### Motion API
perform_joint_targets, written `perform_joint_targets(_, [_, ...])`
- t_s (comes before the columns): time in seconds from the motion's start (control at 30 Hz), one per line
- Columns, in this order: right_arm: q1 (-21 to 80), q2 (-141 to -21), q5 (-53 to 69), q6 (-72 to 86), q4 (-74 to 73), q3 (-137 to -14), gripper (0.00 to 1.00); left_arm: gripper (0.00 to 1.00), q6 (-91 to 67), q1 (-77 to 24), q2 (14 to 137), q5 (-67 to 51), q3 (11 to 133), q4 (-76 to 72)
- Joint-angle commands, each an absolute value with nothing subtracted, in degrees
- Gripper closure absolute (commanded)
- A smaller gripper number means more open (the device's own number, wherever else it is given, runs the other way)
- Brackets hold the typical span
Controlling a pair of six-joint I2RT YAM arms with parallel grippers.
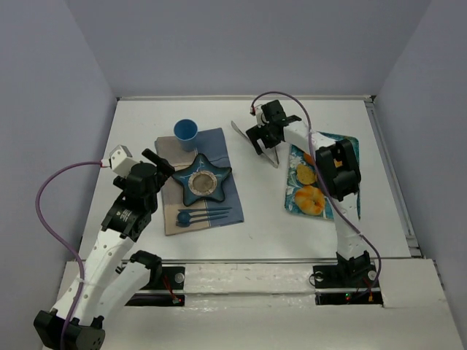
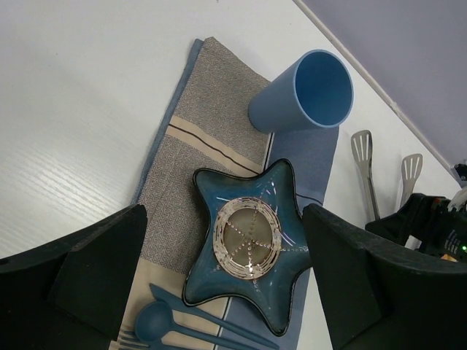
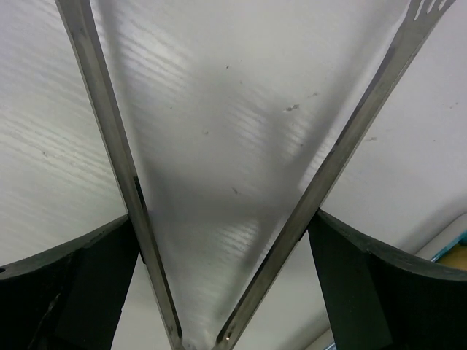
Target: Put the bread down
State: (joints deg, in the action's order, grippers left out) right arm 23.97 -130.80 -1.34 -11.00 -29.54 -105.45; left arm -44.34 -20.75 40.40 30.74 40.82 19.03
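Two golden round breads (image 1: pixel 306 173) (image 1: pixel 310 199) lie on a patterned tray (image 1: pixel 330 138) at the right. Metal tongs (image 1: pixel 271 156) lie on the table left of the tray. My right gripper (image 1: pixel 264 138) is down over them; in the right wrist view its fingers (image 3: pixel 73 292) sit open just outside the two tong arms (image 3: pixel 350 146), which stay spread in a V. My left gripper (image 1: pixel 164 164) is open and empty, hovering beside a blue star-shaped plate (image 1: pixel 222 173), which shows between its fingers in the left wrist view (image 2: pixel 281 189).
A blue cup (image 1: pixel 185 132) stands at the far end of a grey and blue placemat (image 1: pixel 219 142). A blue spoon and fork (image 1: pixel 204 214) lie on the mat in front of the plate. Walls close the table on three sides.
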Motion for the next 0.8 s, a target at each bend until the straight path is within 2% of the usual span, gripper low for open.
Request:
perform_joint_targets(0.0, [23.6, -134.4, -3.8, -8.0, -29.7, -109.7, 0.00, 0.01, -44.4, -20.5, 40.7, 33.9, 41.7, 17.4])
perform_joint_targets(0.3, [23.6, -138.1, -2.2, -5.4, -30.0, -110.0, 0.01, 0.01, -44.7, -20.5, 40.5, 34.3, 41.9, 17.8])
perform_joint_targets(0.4, [23.6, -138.7, -2.4, -4.3, -30.1, -110.2, 0.13, 0.01, -44.7, -20.5, 40.4, 34.3, 42.0, 17.9])
perform_joint_targets(0.43, [23.6, -138.6, -2.6, -4.0, -30.2, -110.1, 0.25, 0.01, -44.7, -20.5, 40.3, 34.4, 42.0, 17.9])
perform_joint_targets(0.5, [23.6, -138.0, -4.1, -2.9, -30.1, -109.6, 0.37, 0.01, -44.8, -20.5, 40.1, 34.4, 42.0, 18.0])
perform_joint_targets(0.53, [23.6, -136.9, -5.3, -2.3, -30.1, -109.3, 0.53, 0.01, -44.8, -20.5, 39.9, 34.4, 42.1, 18.1])
perform_joint_targets(0.63, [23.6, -133.5, -6.6, -0.9, -29.6, -107.2, 0.63, 0.01, -44.9, -20.5, 39.5, 34.5, 41.8, 18.1])
perform_joint_targets(0.77, [23.6, -122.5, -6.1, 3.3, -27.0, -103.1, 0.67, 0.01, -45.1, -20.5, 39.3, 34.3, 42.0, 18.1])
